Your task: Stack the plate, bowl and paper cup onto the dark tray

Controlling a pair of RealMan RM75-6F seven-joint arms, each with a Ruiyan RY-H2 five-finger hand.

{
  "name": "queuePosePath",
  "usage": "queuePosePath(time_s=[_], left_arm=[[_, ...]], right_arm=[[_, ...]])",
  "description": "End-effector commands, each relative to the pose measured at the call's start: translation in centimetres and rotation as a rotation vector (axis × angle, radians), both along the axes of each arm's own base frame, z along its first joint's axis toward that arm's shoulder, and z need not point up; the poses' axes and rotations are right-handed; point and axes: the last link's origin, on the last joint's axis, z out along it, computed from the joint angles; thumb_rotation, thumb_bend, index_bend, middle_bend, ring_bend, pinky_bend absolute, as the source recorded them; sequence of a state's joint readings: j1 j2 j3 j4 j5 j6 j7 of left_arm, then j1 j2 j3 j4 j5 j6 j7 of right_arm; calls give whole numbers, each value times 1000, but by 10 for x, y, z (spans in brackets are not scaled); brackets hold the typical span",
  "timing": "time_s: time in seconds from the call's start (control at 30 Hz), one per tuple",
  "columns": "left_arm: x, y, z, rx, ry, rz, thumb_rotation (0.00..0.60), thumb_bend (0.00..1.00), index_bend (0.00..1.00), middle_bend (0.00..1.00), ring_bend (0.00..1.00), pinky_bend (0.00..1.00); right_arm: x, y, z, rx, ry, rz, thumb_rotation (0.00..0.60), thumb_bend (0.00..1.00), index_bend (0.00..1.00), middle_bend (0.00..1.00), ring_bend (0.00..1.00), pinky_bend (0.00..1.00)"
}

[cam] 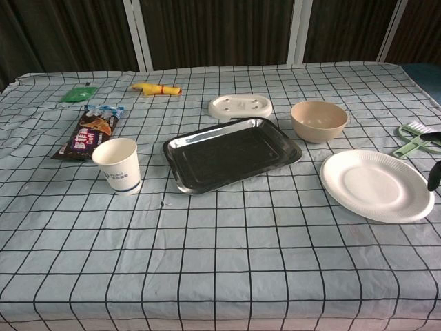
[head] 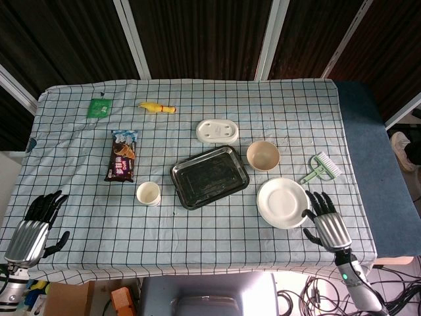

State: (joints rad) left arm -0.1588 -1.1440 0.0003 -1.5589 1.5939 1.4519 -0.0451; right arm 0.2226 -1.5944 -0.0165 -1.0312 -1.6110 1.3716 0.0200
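Observation:
The dark tray point(head: 209, 176) point(cam: 231, 153) lies empty at the table's middle. Right of it sits the white paper plate point(head: 283, 203) point(cam: 376, 185), and behind the plate stands the tan bowl point(head: 263, 156) point(cam: 318, 121). The paper cup point(head: 148, 193) point(cam: 116, 165) stands upright left of the tray. My right hand point(head: 327, 219) hovers by the plate's right rim with fingers spread and nothing in it; only a dark fingertip point(cam: 434, 176) shows in the chest view. My left hand point(head: 34, 222) is at the front left corner, fingers apart, empty.
A white soap dish point(head: 217, 131) lies behind the tray. A snack packet point(head: 122, 155) lies left of the cup; a green packet point(head: 99, 107) and yellow toy point(head: 156, 107) are at the back left. A green brush point(head: 321, 167) lies right of the bowl.

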Motion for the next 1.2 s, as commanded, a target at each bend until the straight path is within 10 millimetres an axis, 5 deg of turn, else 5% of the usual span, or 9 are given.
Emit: queuePosePath(time_s=[0.03,0.33,0.83,1.2], left_arm=[[0,0,-1,-2,1,-1,600,360,0,0,0,21],[1,2,-2,-9,2,-3,600,359,0,0,0,21],[1,2,1,15,-4,-11,600,358,0,0,0,16],[1,2,1,14,-9,-13,600,358,0,0,0,17]], right_arm=[[0,-1,0,5,1,-2,600,201,440,19,0,0],[1,-5,-5,22,8,2,600,201,455,24,0,0],[5,-16,-42,82,5,7,600,201,502,57,0,0],[9,-21,-41,45,-39,16,600,202,573,91,0,0]])
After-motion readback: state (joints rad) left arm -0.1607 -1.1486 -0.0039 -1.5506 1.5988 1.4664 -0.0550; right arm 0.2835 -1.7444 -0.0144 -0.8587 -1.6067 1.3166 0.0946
